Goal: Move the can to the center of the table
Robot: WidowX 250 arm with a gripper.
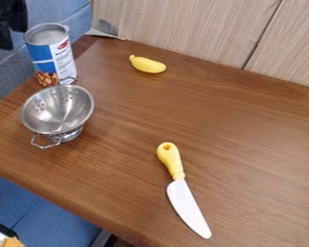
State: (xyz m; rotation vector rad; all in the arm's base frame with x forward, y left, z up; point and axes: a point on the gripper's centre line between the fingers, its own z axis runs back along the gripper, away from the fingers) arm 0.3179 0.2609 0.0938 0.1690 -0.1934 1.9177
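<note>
The can (52,57), with a blue and white label, stands upright near the table's far left corner, just behind a metal colander. Part of its lower side is hidden by the colander's handle. The brown wooden table (247,144) spreads across most of the view. At the upper left edge, beyond the table and left of the can, hangs the black gripper (2,41), apart from the can. How its fingers stand is unclear.
The colander (58,111) sits in front of the can. A yellow banana (147,64) lies near the back panel (183,24). A knife (187,205) with a yellow handle lies at the front middle. A grey pointed object (105,34) rests at the back left corner.
</note>
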